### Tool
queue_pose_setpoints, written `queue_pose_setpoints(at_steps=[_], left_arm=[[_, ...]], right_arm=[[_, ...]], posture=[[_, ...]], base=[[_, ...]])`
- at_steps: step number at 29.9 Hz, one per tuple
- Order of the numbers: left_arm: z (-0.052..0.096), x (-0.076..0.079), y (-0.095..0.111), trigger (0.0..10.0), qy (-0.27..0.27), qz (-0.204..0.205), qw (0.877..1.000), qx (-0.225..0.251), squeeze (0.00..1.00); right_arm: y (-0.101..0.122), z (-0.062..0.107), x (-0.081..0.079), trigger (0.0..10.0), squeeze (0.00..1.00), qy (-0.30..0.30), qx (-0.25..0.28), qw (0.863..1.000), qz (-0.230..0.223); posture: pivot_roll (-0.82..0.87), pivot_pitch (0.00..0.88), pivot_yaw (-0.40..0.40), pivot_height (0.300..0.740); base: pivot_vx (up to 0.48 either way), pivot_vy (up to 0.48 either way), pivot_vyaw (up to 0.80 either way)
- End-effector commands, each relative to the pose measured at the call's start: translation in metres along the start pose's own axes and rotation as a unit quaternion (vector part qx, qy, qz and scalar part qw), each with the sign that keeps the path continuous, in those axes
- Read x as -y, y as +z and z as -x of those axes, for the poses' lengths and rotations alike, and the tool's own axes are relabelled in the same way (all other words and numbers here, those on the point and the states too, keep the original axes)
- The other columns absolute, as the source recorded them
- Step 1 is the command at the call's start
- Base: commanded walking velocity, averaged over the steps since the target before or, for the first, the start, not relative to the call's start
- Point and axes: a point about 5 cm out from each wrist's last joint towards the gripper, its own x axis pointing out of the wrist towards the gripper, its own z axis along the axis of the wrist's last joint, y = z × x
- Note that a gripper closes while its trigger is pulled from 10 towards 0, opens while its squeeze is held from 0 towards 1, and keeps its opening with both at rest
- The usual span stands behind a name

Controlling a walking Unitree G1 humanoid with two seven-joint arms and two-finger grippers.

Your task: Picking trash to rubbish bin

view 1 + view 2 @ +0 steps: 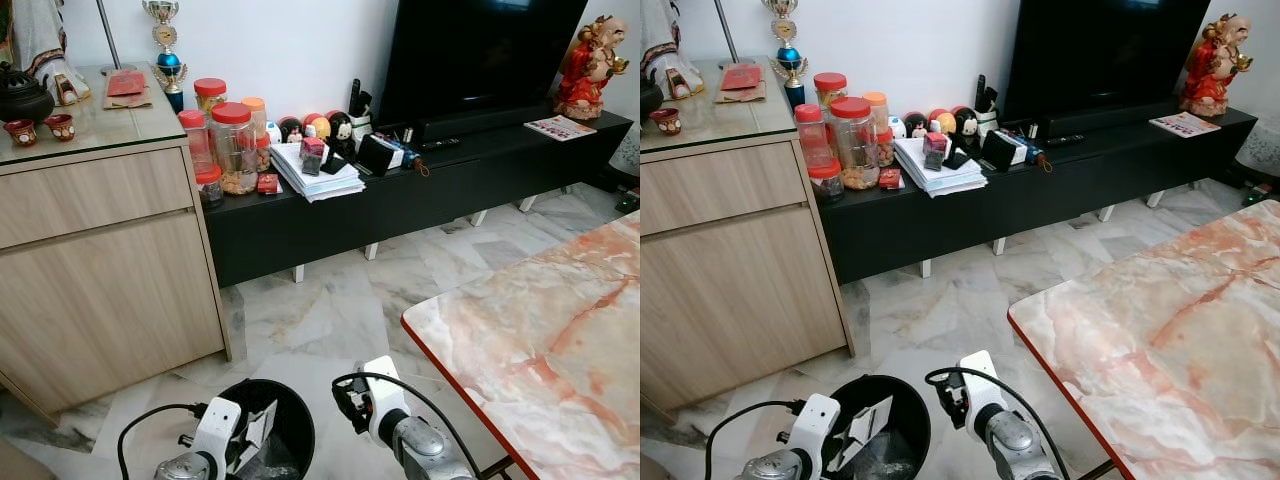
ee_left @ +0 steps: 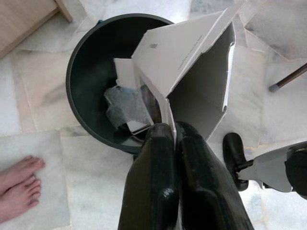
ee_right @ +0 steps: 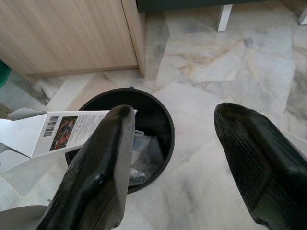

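left arm: low at near left, silver wrist with black cable looped beside it
left gripper point(image 2: 175, 132): fingers point(image 2: 153, 158) pressed together, pinching the edge of the box point(image 2: 192, 62), held over the bin point(image 2: 86, 57)
right arm: low at near centre, right of the left arm, silver forearm angled up and left, black cable arched over the wrist
right gripper point(image 3: 192, 143): fingers point(image 3: 103, 158) spread wide apart, holding nothing, near the bin's right side
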Motion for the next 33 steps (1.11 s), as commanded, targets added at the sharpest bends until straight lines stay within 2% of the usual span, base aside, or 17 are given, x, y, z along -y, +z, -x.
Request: queue_pose_setpoints(at_steps=[1, 3, 4, 21, 26, 27, 33], left_arm=[[0.0, -0.001, -0.001, 10.0, 0.003, 0.008, 1.0, -0.002, 0.0], [0.001, -0.002, -0.002, 10.0, 0.008, 0.005, 1.0, -0.004, 0.0], [0.001, -0.003, -0.003, 10.0, 0.011, 0.003, 1.0, -0.005, 1.0], [0.001, -0.005, 0.0, 10.0, 0.02, -0.005, 1.0, -0.004, 1.0], [0.001, -0.009, 0.004, 10.0, 0.042, -0.008, 0.999, 0.007, 1.0], [0.001, -0.01, 0.005, 10.0, 0.05, -0.013, 0.999, 0.011, 0.0], [0.006, -0.023, 0.003, 10.0, 0.104, -0.038, 0.994, 0.02, 0.0]], right_arm=[[0.0, 0.001, 0.002, 10.0, 0.0, -0.002, 0.001, 1.0, 0.001], [0.0, 0.001, 0.002, 10.0, 0.0, -0.002, 0.001, 1.0, 0.001], [0.0, 0.001, 0.002, 10.0, 0.0, -0.002, 0.001, 1.0, 0.002], [-0.001, 0.001, 0.002, 10.0, 0.0, -0.003, 0.0, 1.0, 0.0], [-0.001, 0.002, 0.003, 10.0, 0.0, -0.006, 0.0, 1.0, -0.001], [-0.002, 0.002, 0.003, 10.0, 0.0, -0.007, 0.0, 1.0, -0.002], [-0.014, 0.007, 0.009, 10.0, 0.0, -0.036, -0.024, 0.999, -0.01]], posture=[[0.16, 0.023, -0.087, 0.74], [0.16, 0.023, -0.087, 0.74], [0.16, 0.023, -0.087, 0.74], [0.16, 0.023, -0.087, 0.74], [0.16, 0.023, -0.087, 0.74], [0.16, 0.023, -0.087, 0.74], [0.16, 0.023, -0.087, 0.74]], base=[[0.0, 0.0, 0.0], [0.0, 0.0, 0.0], [0.0, 0.0, 0.0], [0.0, 0.0, 0.0], [0.0, 0.0, 0.0], [0.0, 0.0, 0.0], [0.0, 0.0, 0.0]])
